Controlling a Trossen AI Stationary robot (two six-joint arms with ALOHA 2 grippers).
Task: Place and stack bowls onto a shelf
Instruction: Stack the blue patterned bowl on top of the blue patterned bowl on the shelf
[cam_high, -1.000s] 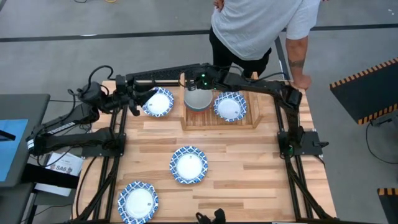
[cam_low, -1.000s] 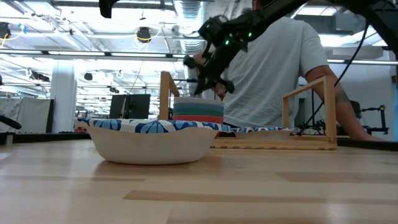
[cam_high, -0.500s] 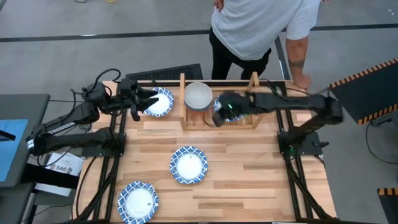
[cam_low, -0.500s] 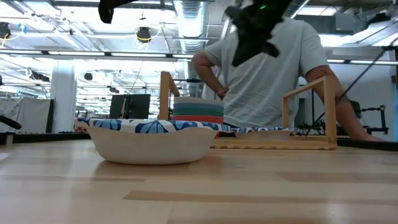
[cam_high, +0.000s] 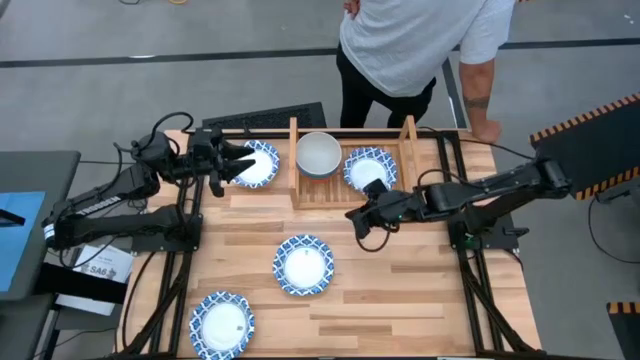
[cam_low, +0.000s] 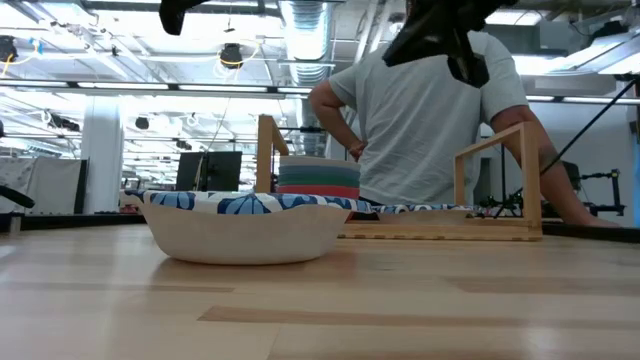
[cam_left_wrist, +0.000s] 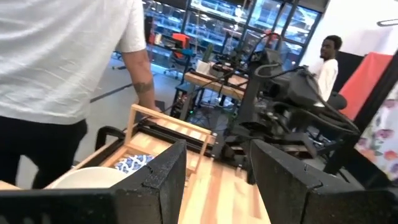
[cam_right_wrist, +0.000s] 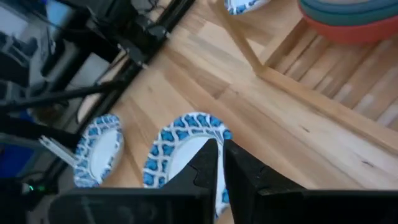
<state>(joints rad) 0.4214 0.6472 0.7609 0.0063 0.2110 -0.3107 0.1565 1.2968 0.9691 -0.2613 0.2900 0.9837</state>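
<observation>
Right arm extended well above the table, right gripper (cam_high: 356, 217) just off the shelf (cam_high: 352, 192) front edge, at 2 o'clock from the centre patterned bowl (cam_high: 303, 265); fingers (cam_right_wrist: 208, 163) nearly closed, empty. Left gripper (cam_high: 240, 162) open above the patterned bowl (cam_high: 254, 164) at the shelf's 9 o'clock. Stacked bowls (cam_high: 319, 153) occupy the shelf's left half.

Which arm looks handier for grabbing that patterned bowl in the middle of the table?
Probably the right. The right gripper is empty, fingers shut, close beside the centre bowl, and its wrist camera looks straight at it. The left gripper, open, hovers by another patterned bowl left of the shelf.
</observation>
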